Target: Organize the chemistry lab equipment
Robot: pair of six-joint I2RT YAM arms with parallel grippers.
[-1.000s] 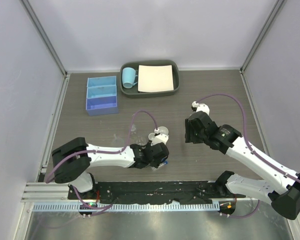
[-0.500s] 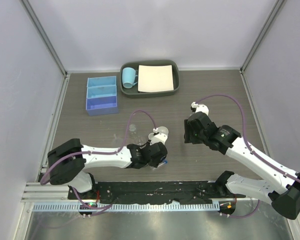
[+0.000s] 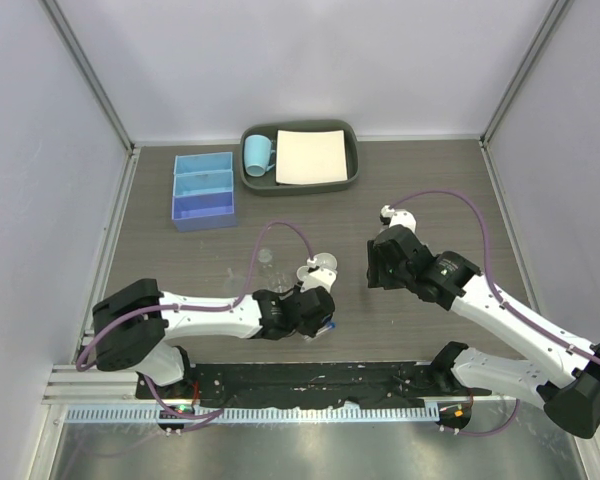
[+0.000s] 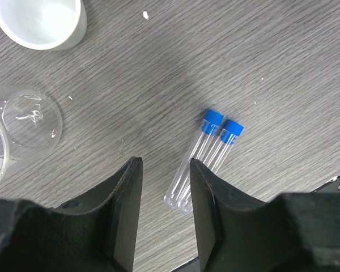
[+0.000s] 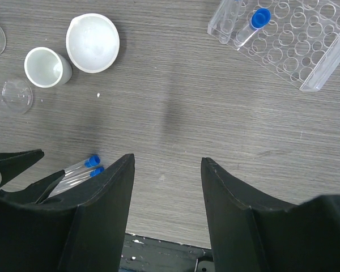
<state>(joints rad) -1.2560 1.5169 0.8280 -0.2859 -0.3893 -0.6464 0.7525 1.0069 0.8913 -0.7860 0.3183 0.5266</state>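
Note:
Two thin clear blue-capped tubes lie side by side on the table, their round ends just in front of my left gripper's right finger. This gripper is open with nothing between its fingers. A third blue-capped tube stands in the clear plastic tube rack. My right gripper hangs open over bare table, apart from the rack. Two white round dishes sit beyond the loose tubes, and a small clear bottle is beside them. The blue three-compartment box stands at the back left.
A dark grey tray at the back centre holds a white sheet and a light-blue mug. The black base rail runs along the near table edge, close in front of the loose tubes. White walls enclose the table on three sides.
My left gripper's jaws have narrowed a little and its arm has shifted slightly over the two tubes. The right arm has barely moved.

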